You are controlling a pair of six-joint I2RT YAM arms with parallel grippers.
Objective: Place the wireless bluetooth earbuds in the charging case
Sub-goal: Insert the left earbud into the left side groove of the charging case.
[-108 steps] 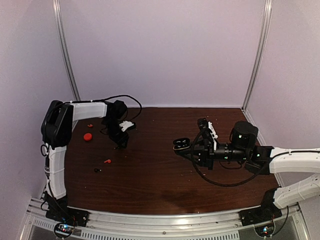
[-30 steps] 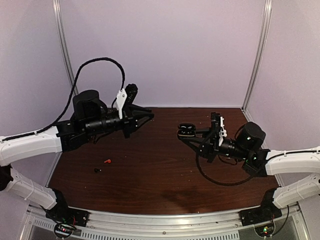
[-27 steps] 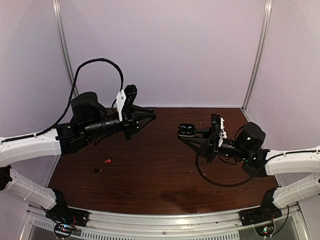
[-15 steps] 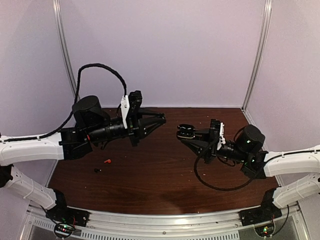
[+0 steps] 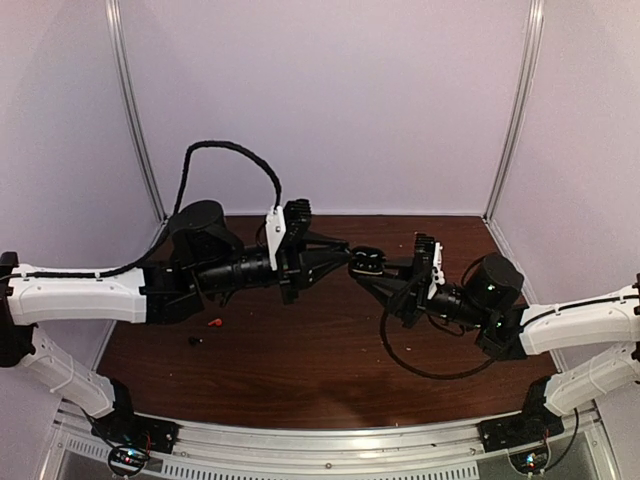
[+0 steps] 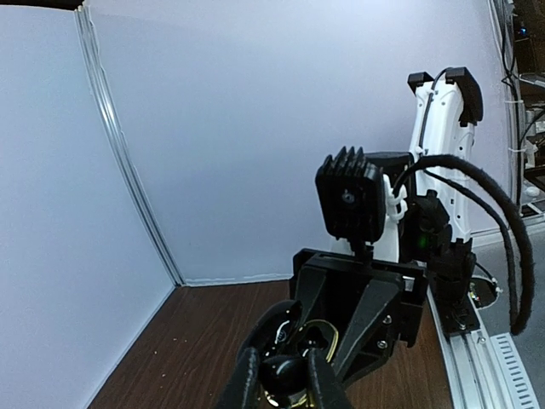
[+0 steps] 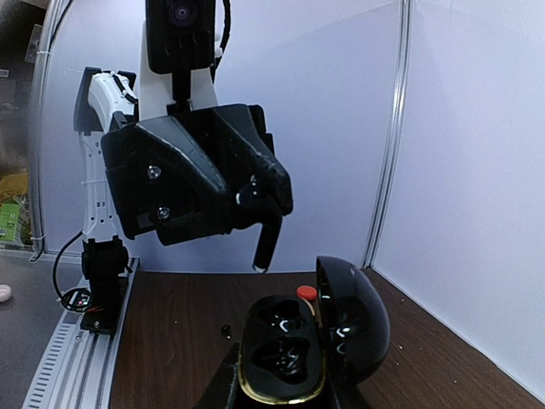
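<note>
Well, the R pincer [image 5: 373, 273] is clamped on the open case [image 5: 364, 260], held up over the middle of the counter [image 5: 300, 370] w/ the lid flipped back and both sockets looking empty. The L pincer [image 5: 340, 250] is pinched narrow, its tip just beside and above the case on the L side, apparently not touching; there's a black earbud in it. Red earbud [image 5: 214, 322] & black earbud [image 5: 194, 340] lie close together on the counter, well off to the L, so the L arm's nearer.
</note>
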